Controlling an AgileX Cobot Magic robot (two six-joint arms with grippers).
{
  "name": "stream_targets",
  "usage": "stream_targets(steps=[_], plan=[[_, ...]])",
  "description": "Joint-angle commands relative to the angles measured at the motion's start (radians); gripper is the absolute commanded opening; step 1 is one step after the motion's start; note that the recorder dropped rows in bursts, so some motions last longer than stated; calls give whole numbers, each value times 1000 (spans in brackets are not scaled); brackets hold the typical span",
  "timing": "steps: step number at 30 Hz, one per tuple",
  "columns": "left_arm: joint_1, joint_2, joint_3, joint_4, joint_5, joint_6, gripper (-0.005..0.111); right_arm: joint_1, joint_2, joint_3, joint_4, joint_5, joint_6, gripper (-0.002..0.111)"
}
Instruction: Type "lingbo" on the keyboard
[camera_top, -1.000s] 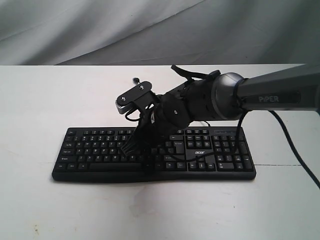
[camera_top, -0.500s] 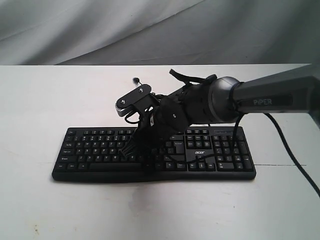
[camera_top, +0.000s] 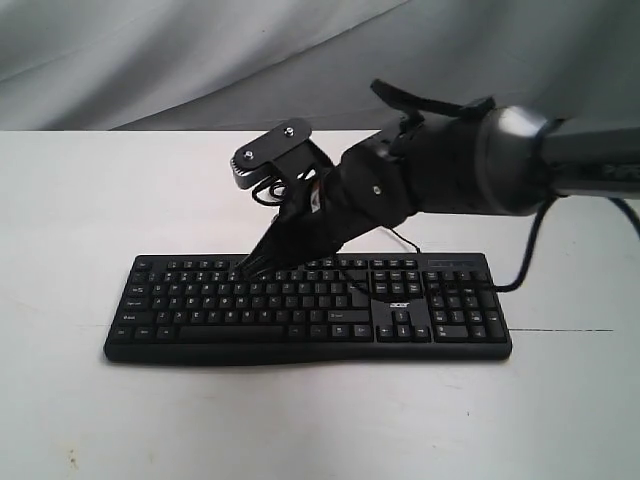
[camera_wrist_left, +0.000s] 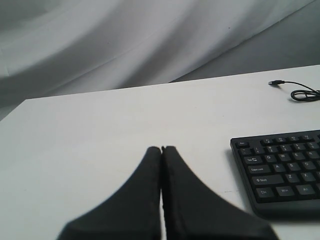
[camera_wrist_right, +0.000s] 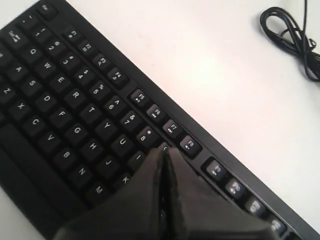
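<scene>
The black keyboard (camera_top: 200, 310) with white legends and an acer logo lies across the middle of the white table. My right gripper (camera_top: 246, 268) reaches in from the right, slanting down above the keyboard. In the right wrist view its shut tips (camera_wrist_right: 164, 149) show against the key just past 8, beside the I key (camera_wrist_right: 137, 157); they are clear of the keys. My left gripper (camera_wrist_left: 161, 148) is shut with nothing in it, over bare table beside the keyboard's (camera_wrist_left: 280, 170) Esc-key end. It does not show in the exterior view.
The keyboard's thin black cable lies coiled (camera_wrist_left: 304, 93) on the table behind the keyboard, also seen as a loop (camera_wrist_right: 292, 35) in the right wrist view. A grey cloth backdrop (camera_top: 200, 60) hangs behind the table's far edge.
My right gripper has risen from the keyboard's lower middle rows, almost straight up. The right arm now sits higher. The keyboard has not moved.
</scene>
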Motion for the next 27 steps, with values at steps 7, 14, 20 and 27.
stream_targets(steps=[7,14,20,27], plan=[[-7,-4,5,-2,-10,-4,0,-3,-467,312,-19,-24,20,0],[-7,-4,5,-2,-10,-4,0,-1,-826,540,-15,-24,20,0],[-7,-4,5,-2,-10,-4,0,-1,-1051,672,-15,-34,20,0],[-7,-4,5,-2,-10,-4,0,-1,-1118,710,-15,-23,20,0]])
